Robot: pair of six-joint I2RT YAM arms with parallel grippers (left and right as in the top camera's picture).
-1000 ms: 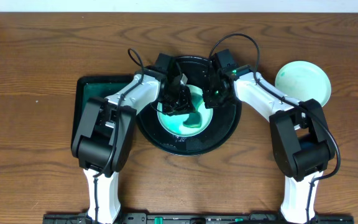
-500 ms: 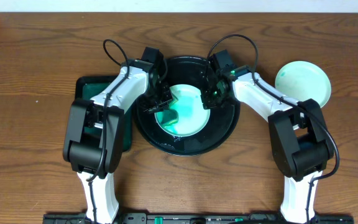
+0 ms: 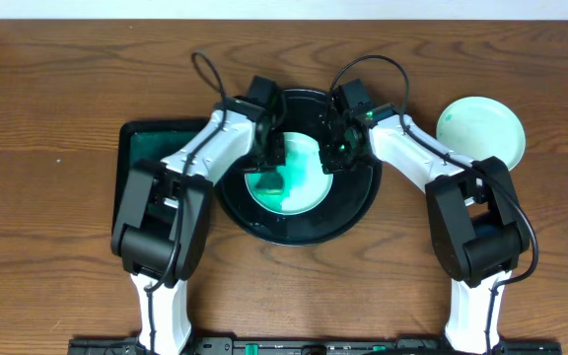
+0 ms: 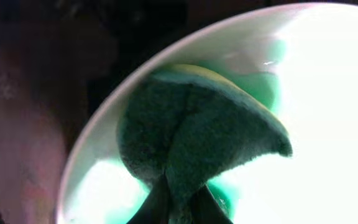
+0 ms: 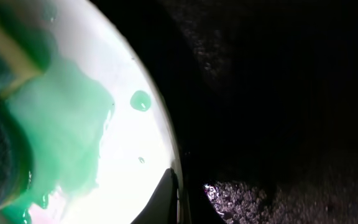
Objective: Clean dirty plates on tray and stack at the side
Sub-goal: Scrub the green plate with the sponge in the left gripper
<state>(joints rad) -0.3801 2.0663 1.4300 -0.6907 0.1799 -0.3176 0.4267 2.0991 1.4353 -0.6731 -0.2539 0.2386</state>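
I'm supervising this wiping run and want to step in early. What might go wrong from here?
1. The right gripper seems to pinch the plate only at its rim; the sponge in the left gripper may shove or tip it.
2. The green smear looks wet, with a droplet near the edge; wiping may push it onto the tray.
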